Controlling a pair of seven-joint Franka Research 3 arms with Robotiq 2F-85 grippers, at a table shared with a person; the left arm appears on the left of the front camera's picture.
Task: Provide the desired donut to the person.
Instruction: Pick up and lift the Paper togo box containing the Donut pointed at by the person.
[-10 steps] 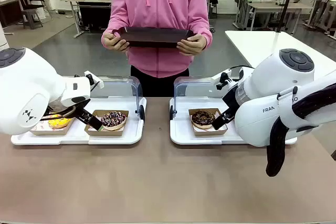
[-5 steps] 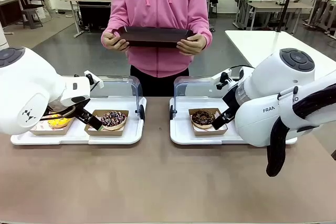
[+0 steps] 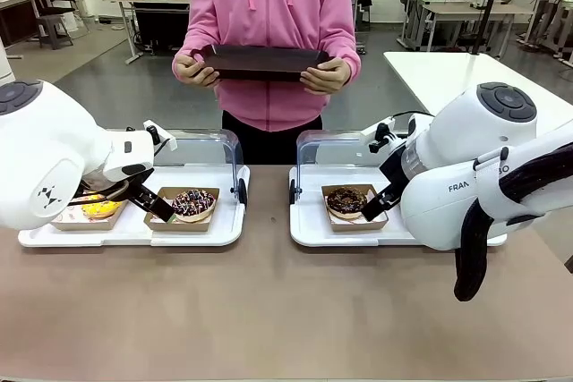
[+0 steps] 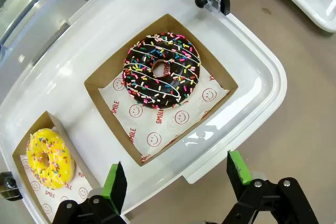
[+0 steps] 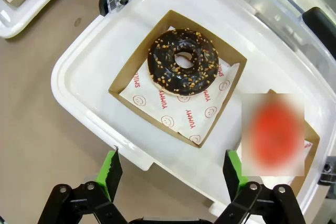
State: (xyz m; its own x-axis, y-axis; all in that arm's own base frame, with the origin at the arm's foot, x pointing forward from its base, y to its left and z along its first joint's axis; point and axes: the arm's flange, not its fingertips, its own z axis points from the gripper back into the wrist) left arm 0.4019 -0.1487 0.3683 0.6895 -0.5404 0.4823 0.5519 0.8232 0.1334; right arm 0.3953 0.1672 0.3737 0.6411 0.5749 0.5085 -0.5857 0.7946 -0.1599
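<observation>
Two white trays held donuts in brown boxes [image 4: 210, 62]: a yellow donut [image 4: 49, 158] and a sprinkle donut [image 4: 161, 70] on the left tray [image 3: 125, 232], a nut donut [image 5: 183, 62] and another brown box on the right tray [image 3: 309, 226]. The left gripper [image 4: 176, 174] hung open and empty near the sprinkle donut, and the right gripper [image 5: 171, 168] hung open and empty near the nut donut. From the front, the person [image 3: 269, 6] held one dark tray [image 3: 260, 62] in both hands [image 3: 197, 71].

Left gripper [image 4: 175, 176] and right gripper [image 5: 170, 165] each hang low, angled downward, jaws spread wide apart.
</observation>
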